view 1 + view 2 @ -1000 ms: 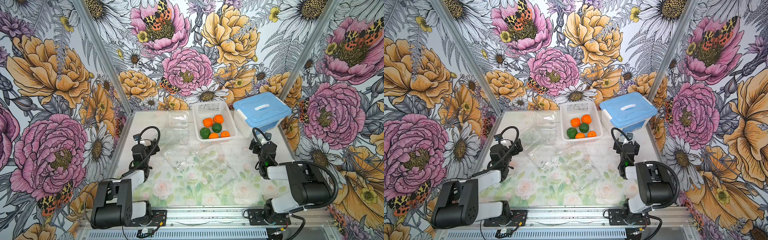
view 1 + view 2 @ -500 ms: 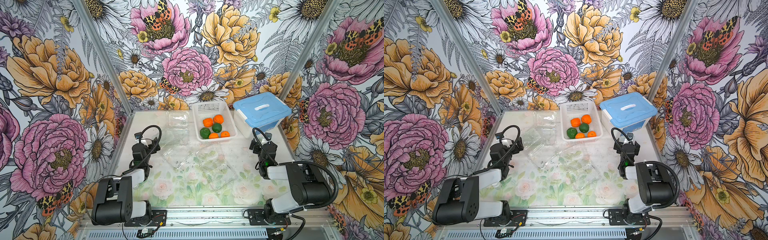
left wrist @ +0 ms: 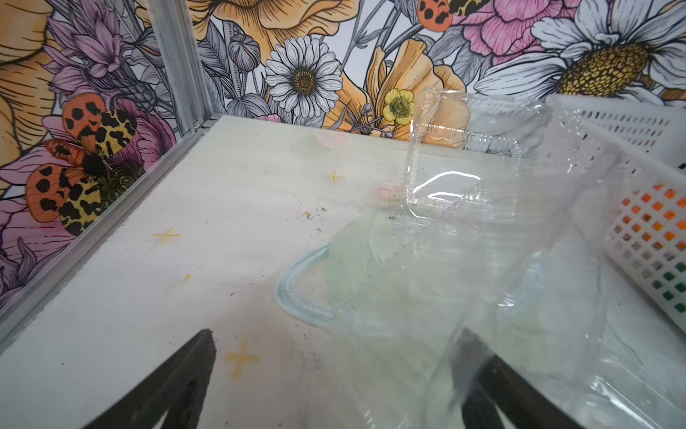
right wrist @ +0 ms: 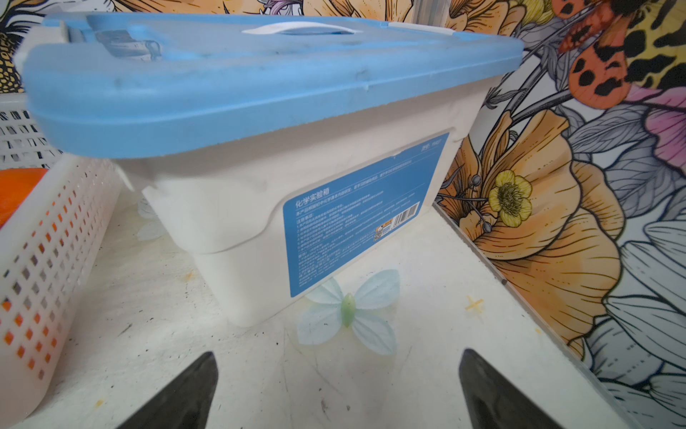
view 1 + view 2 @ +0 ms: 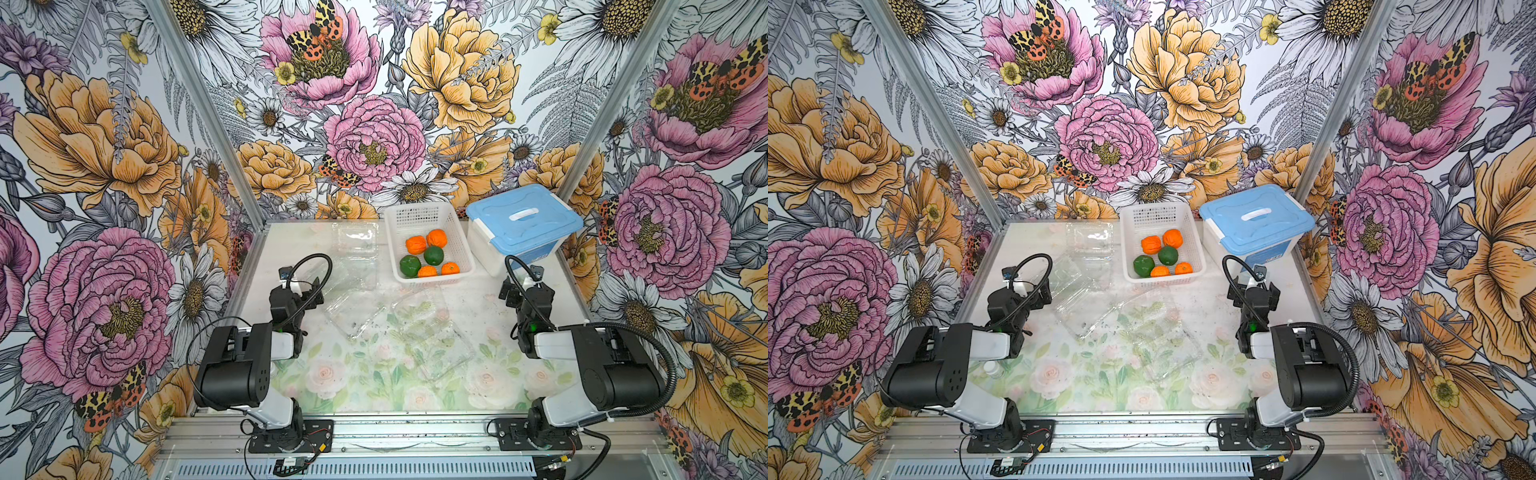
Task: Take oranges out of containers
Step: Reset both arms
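Several oranges, bright orange [image 5: 415, 244] [image 5: 1150, 244] and dark green [image 5: 410, 265], lie in the white perforated basket [image 5: 419, 208]. Three clear containers are empty: one at the back [image 5: 355, 237] [image 5: 1090, 237], one lying open beside my left gripper [image 5: 353, 299] [image 3: 482, 230], one lying open mid-table [image 5: 430, 332] [image 5: 1158, 340]. My left gripper [image 5: 311, 291] [image 3: 336, 334] is open and holds nothing; one finger [image 3: 467, 356] shows through the clear plastic. At the right, in front of the tub, my right gripper [image 5: 508, 291] [image 4: 336, 356] stands open over bare table.
A white tub with a blue lid [image 5: 523, 220] [image 4: 260, 74] stands at the back right, next to the basket [image 4: 44, 237]. Metal frame rails and flowered walls close in the table on three sides.
My left arm has shifted a little, its gripper edging toward the open clamshell. The right arm, fruits and boxes have not moved.
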{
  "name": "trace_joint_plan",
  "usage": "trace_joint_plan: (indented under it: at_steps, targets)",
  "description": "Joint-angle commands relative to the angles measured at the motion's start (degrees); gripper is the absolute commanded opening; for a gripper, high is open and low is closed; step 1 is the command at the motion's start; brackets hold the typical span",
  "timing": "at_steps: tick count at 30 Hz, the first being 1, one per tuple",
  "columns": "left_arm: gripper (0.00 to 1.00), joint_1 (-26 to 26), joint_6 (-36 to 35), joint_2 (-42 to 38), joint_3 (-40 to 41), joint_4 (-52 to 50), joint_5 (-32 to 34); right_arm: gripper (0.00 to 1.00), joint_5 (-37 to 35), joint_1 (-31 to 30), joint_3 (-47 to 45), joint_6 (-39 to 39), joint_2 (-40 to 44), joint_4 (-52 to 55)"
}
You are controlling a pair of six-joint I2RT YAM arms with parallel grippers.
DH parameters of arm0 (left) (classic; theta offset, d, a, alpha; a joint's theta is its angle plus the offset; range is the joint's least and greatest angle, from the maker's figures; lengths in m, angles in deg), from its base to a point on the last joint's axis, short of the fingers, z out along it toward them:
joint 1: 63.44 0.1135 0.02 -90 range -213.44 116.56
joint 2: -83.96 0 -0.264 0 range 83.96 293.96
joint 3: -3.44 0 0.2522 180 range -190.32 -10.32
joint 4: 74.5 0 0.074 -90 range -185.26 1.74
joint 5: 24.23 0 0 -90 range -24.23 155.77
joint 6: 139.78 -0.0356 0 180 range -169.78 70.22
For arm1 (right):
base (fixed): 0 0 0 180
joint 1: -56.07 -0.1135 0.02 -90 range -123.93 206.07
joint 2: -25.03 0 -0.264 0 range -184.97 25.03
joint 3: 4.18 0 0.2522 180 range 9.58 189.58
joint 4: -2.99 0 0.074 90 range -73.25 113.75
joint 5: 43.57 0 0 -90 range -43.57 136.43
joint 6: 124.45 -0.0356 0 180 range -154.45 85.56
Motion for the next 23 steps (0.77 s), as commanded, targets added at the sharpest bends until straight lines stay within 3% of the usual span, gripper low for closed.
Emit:
trace_joint_plan:
  at_steps: [1,9,23]
  targets:
    - [0.99,-1.25,-2.40,-0.02,-1.20,2.86,0.49,0.99,-0.86,-0.50,0.91,-0.09,-0.46,-1.29]
    - [0.99,-6.18,-5.75,-0.05,1.58,8.18,9.85,0.99,-0.30,-0.75,1.12,0.40,-0.52,-0.90]
    - [0.99,-5.85,-5.69,-0.24,1.02,6.95,8.83,1.00,-0.25,-0.75,1.08,0.40,-0.49,-1.08]
